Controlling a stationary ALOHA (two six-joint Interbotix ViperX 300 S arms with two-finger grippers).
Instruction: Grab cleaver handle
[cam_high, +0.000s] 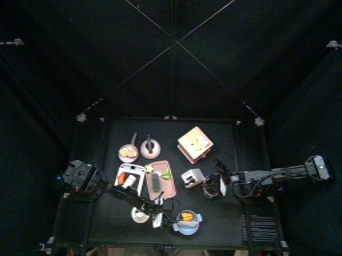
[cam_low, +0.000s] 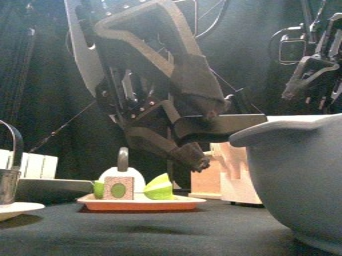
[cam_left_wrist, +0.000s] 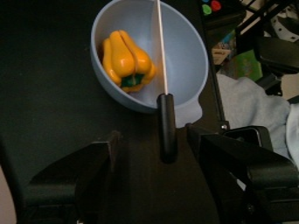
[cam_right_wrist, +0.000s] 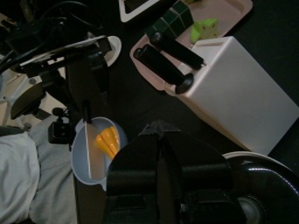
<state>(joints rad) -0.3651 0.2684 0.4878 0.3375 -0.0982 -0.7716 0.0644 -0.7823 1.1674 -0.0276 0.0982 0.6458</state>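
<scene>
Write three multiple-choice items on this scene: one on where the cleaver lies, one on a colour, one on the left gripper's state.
1. Where does the cleaver's blade lie?
A. Across the bowl
B. In the knife block
C. On the tray

2. What colour is the pepper in the bowl?
A. Red
B. Yellow
C. Purple

3. How do the left gripper's jaws stand?
A. Shut on the pepper
B. Shut on the bowl rim
C. Open, either side of the cleaver handle

Key: 1 A, the cleaver spans the bowl. 2 B, the pepper is yellow. 3 C, the left gripper brackets the cleaver handle, gaps showing.
</scene>
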